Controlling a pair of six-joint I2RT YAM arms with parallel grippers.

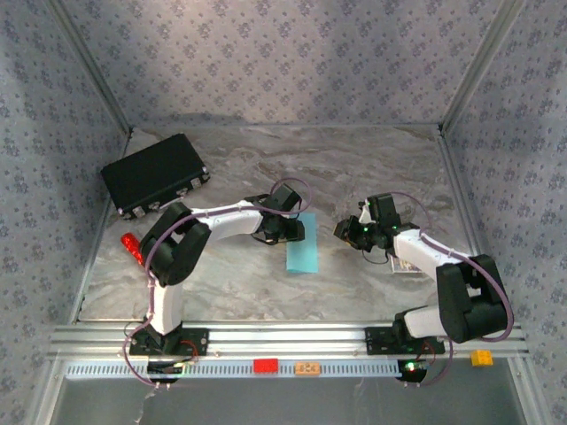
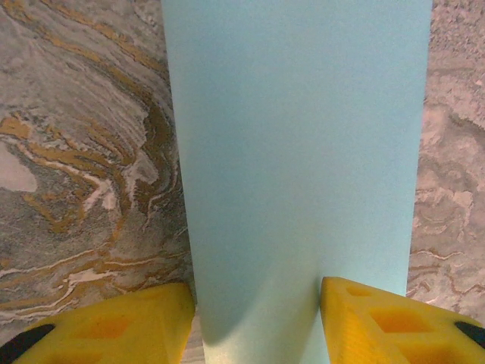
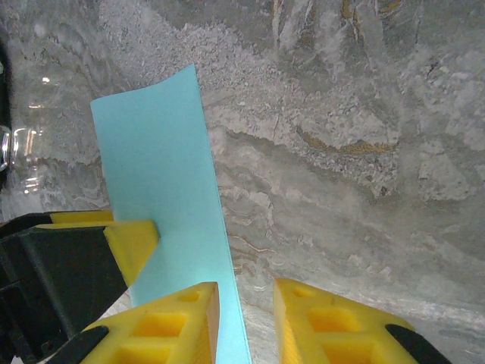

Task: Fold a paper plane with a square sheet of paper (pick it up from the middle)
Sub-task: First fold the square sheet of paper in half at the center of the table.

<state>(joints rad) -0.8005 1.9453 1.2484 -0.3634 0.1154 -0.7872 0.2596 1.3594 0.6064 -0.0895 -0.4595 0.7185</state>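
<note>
The sheet of paper (image 1: 302, 246) (image 2: 295, 152) (image 3: 163, 174) lies about the middle of the marbled surface (image 1: 221, 283) as a narrow light blue strip, its long sides running from the far edge toward the near one.

The left pincer (image 1: 291, 232) (image 2: 258, 303) is down at the strip's far end with its jaws roughly half open. In its own wrist view, one yellow finger (image 2: 121, 326) sits right at a long edge of the paper. The other stands over the paper, which runs on a little past it. Whether the fingers press on the paper I cannot tell.

The right pincer (image 1: 344, 230) (image 3: 246, 303) is just beside the strip on the side toward the right edge. Its jaws are only narrowly parted, and the bare surface shows in the slit between them. It holds nothing. The paper's long edge runs between the fingers in its wrist view, and a yellow finger of the left pincer shows at the strip's other edge.

Well apart from all this, a black case (image 1: 155, 174) lies toward the far left corner and a small red stick (image 1: 131, 246) by the left edge
</note>
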